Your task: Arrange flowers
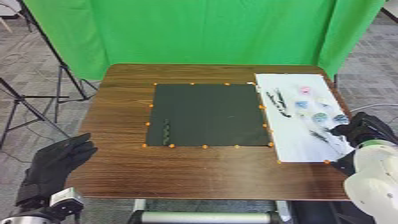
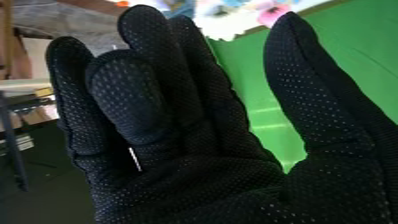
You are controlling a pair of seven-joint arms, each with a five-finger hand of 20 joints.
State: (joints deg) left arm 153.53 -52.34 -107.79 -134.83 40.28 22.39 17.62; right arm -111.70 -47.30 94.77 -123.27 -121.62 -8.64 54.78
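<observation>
Black card (image 1: pixel 213 115) is laid at the middle of the frame on the brown wooden table (image 1: pixel 204 177), with orange markers (image 1: pixel 205 146) spaced along its edges. A wavy green strand (image 1: pixel 166 131) is set upright on the card's lower left part. To the card's right, a white sheet (image 1: pixel 300 151) is spread, and on it the flowers are scattered: a pink flower (image 1: pixel 305 90) towards the top, blue and pale blooms (image 1: pixel 340 119) below it, with dark stems (image 1: pixel 282 106) to their left and a dark sprig (image 1: pixel 317 136) lower down.

The right hand (image 1: pixel 360 129) is held at the sheet's right edge, just beside the lowest blooms. In the wrist view, its fingers are loosely extended and the thumb is spread wide of them, with nothing gripped. The left hand (image 1: pixel 55 162) is held at the lower left of the frame, by the table's left edge, its fingers relaxed and nothing grasped. Behind the table, a green curtain (image 1: pixel 213 30) is hung.
</observation>
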